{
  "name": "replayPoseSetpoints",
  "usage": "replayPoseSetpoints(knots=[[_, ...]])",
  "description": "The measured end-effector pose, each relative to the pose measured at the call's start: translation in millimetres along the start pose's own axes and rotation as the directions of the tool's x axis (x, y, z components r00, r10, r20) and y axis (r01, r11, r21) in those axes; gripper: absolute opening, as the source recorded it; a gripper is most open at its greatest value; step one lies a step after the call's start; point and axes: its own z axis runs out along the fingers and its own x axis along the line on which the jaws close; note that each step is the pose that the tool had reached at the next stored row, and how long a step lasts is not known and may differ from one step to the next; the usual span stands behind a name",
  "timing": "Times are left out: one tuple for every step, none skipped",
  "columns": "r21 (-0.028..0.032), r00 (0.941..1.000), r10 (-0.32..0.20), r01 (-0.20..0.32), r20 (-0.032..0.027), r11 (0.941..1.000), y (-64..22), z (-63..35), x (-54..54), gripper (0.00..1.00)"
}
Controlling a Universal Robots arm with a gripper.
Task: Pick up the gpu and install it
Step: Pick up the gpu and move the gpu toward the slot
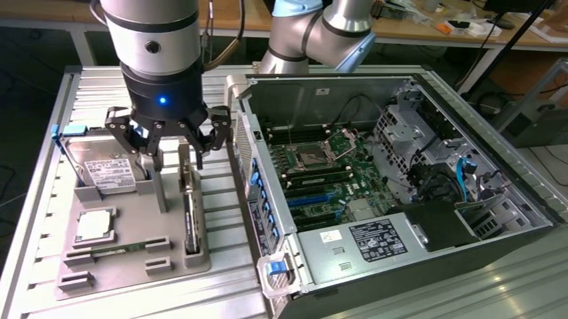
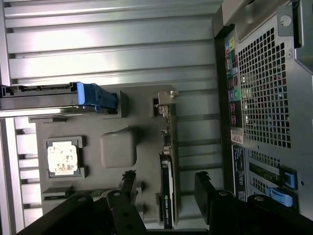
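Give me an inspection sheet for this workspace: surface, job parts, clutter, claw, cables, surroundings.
Surface: ribbed metal table, grey parts tray on it.
Job's things: gpu upright on edge in tray; open computer case beside it.
Clutter: hard drive, processor, memory stick in tray.
Claw: the claw hangs open above gpu, not gripping.
Cables: blue and black cables inside case.
Surroundings: cluttered workbench behind.
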Motion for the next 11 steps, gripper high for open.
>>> replayPoseSetpoints(knots=[[0.0000,1.0000,0.000,0.000,0.0000,1.0000,-1.0,0.1,-0.2,0.60],[0.0000,1.0000,0.001,-0.001,0.0001,1.0000,-2.2,0.2,-0.4,0.60],[-0.0001,1.0000,0.001,-0.001,0.0001,1.0000,-3.6,0.4,-0.5,0.60],[0.0000,1.0000,0.002,-0.002,0.0001,1.0000,-5.2,0.7,-0.6,0.60],[0.0000,1.0000,0.002,-0.002,0.0002,1.0000,-6.7,1.0,-0.7,0.60],[0.0000,1.0000,0.003,-0.003,0.0001,1.0000,-8.0,1.4,-0.8,0.60],[0.0000,1.0000,0.003,-0.003,0.0002,1.0000,-9.1,1.9,-0.9,0.60],[0.0000,1.0000,0.003,-0.003,0.0002,1.0000,-10.2,2.8,-1.0,0.60],[-0.0001,1.0000,0.004,-0.004,0.0003,1.0000,-11.0,3.9,-1.0,0.60],[0.0000,1.0000,0.004,-0.004,0.0003,1.0000,-11.9,5.3,-1.1,0.60],[0.0000,1.0000,0.004,-0.004,0.0002,1.0000,-12.7,6.8,-1.3,0.60]])
